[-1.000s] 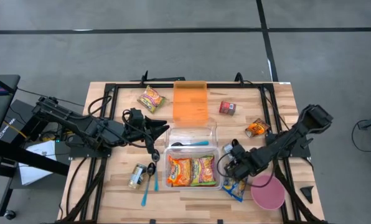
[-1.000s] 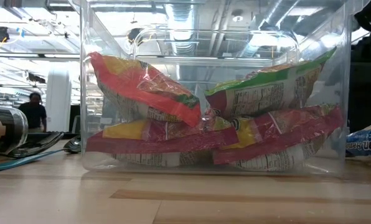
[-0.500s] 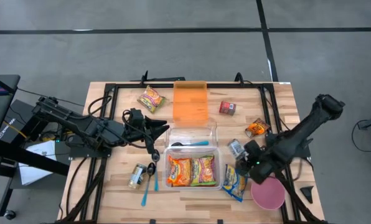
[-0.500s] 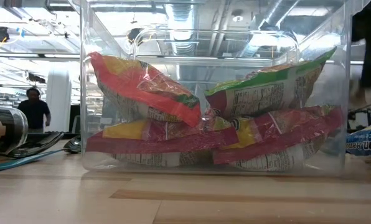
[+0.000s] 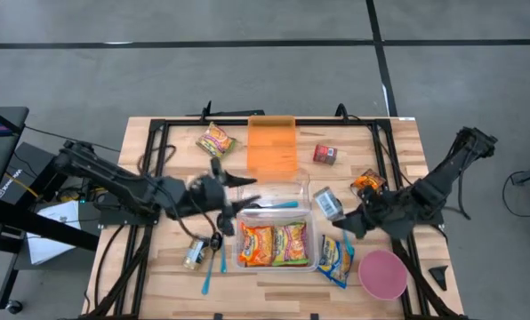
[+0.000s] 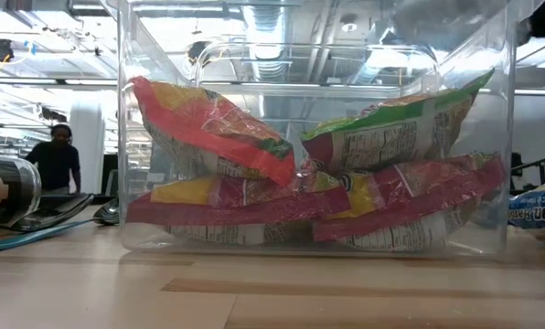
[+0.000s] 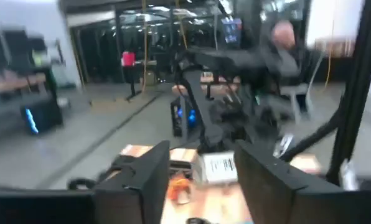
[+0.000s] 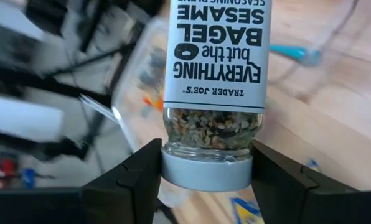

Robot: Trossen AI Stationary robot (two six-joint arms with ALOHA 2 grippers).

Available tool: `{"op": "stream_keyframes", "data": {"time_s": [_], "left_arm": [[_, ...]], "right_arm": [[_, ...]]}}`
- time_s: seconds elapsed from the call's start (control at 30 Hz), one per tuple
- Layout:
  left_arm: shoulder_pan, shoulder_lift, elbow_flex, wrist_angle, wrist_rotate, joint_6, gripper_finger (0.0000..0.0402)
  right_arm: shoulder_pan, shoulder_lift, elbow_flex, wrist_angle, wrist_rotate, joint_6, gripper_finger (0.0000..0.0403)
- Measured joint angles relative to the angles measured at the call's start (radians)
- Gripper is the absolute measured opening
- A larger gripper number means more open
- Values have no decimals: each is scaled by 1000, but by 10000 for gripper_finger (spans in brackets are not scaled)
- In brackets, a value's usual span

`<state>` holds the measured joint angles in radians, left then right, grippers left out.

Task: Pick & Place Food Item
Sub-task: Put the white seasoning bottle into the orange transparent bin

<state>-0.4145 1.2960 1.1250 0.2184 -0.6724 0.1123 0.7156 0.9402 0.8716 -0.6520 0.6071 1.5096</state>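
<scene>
Lifted off the worktop [image 5: 398,133] since a second earlier, the seasoning jar [image 5: 326,204] was clamped in the right tool [image 5: 339,219] beside the clear box [image 5: 306,212], best lowered upright; the left tool [image 5: 234,182], parted, hovered opposite.

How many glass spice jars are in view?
2: a grey-capped glass seasoning jar in the right gripper; a second glass jar lying left of the clear plastic container.

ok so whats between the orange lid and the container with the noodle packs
In the high view, an empty clear container with a blue spoon lies between the orange lid and the noodle container.
</scene>
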Motion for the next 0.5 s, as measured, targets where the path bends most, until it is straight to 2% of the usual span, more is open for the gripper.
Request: {"op": "stream_keyframes", "data": {"time_s": [0.13,0.27,0.33,0.5], "left_arm": [[6,109,82,-13,0,147,235],[23,224,187,-30,-1,330,273],[40,274,246,-78,25,382,283],[85,365,396,-319,161,471,284]], "right_arm": [[-66,-28,9,54,-19,-28,199],[-150,-31,9,98,-118,-71,199],[-190,-22,9,132,-179,-94,199],[-289,26,9,204,-338,-153,199]]}}
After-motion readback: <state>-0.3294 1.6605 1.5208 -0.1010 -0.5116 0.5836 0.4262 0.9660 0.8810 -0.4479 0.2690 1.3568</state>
